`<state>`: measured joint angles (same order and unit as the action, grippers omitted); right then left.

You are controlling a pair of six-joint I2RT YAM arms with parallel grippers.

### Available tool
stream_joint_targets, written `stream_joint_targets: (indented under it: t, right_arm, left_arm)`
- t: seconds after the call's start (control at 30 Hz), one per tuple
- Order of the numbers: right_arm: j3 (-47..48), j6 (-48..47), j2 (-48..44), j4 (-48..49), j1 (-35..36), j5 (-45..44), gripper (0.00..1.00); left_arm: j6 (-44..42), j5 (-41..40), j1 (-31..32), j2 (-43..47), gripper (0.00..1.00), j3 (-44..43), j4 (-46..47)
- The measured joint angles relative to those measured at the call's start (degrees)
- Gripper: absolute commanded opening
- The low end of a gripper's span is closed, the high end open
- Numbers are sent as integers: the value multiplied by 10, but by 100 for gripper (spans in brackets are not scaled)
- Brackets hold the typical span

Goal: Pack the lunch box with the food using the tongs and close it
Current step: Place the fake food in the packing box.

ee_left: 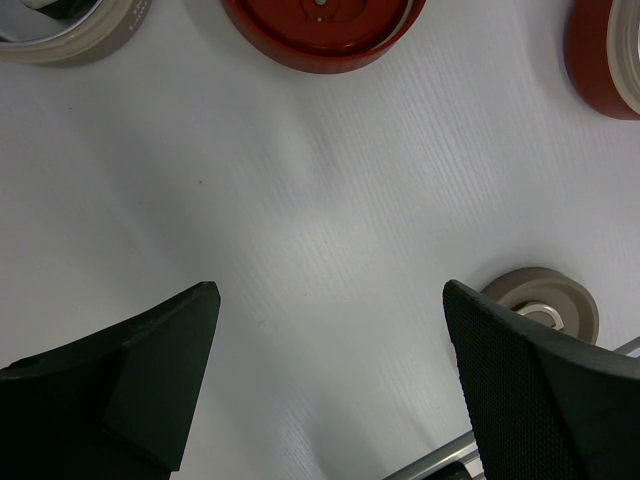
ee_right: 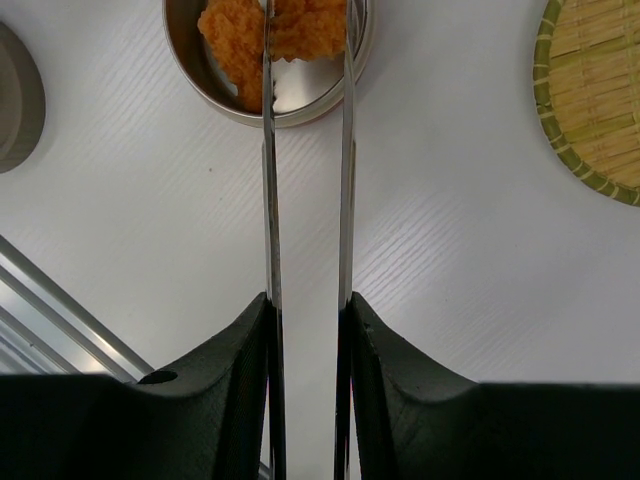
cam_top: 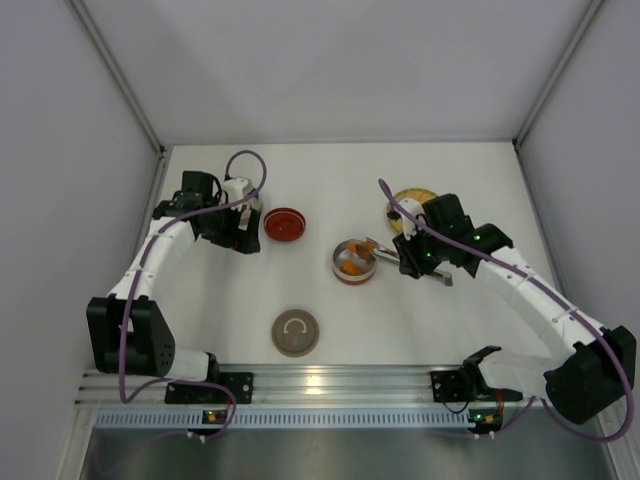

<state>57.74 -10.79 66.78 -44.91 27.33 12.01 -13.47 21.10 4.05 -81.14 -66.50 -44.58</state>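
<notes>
A white table is seen from above, with both arms reached out over it. The round yellow woven plate is set at the right rear, just beside the right arm's wrist. A red-sided steel tin of the lunch box is placed near the middle of the table, and a red round piece is laid to its left, apart from it. A grey round lid is found nearer the arm bases. The left gripper is held wide apart above bare table, just beside the red piece, and nothing is touched by it. The right gripper is clamped on the tongs, whose two thin arms are kept slightly apart and extended over the tin. A piece of orange food is held in their tips over that tin, where another piece lies.
</notes>
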Motion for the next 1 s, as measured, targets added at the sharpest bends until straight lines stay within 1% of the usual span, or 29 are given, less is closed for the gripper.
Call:
stream_joint_targets:
  t: [0.03,0.07,0.13,0.2,0.23,0.43,0.47,0.5,0.63,0.67,0.7,0.73,0.9,1.0]
  right_arm:
    - [0,0,0,0,1,0,6]
    - [0,1,1,0,3,0,11]
    - [0,2,4,1,6,0,17]
    - [0,2,9,1,8,0,25]
    - [0,2,12,1,8,0,34]
    - [0,3,16,1,10,0,37]
    - [0,4,16,1,10,0,43]
    - [0,4,16,0,11,0,46]
    - [0,4,16,0,11,0,48]
    - [1,4,16,0,11,0,51]
    - [1,4,16,0,11,0,52]
    - [2,4,16,0,11,1,52]
    - [24,4,12,-4,10,-2,41]
    - [49,4,-5,-3,0,-4,40]
  left_arm:
    - [0,0,0,0,98,0,0]
    - [0,0,0,0,98,0,0]
    - [0,0,0,0,98,0,0]
    - [0,0,0,0,98,0,0]
    - [0,0,0,0,98,0,0]
    - [0,0,0,0,98,0,0]
    - [0,0,0,0,98,0,0]
    - [0,0,0,0,98,0,0]
    - [0,0,0,0,98,0,0]
    - [0,0,0,0,98,0,0]
    - [0,0,0,0,98,0,0]
    - [0,0,0,0,98,0,0]
    - [0,0,0,0,98,0,0]
    - [0,0,0,0,98,0,-1]
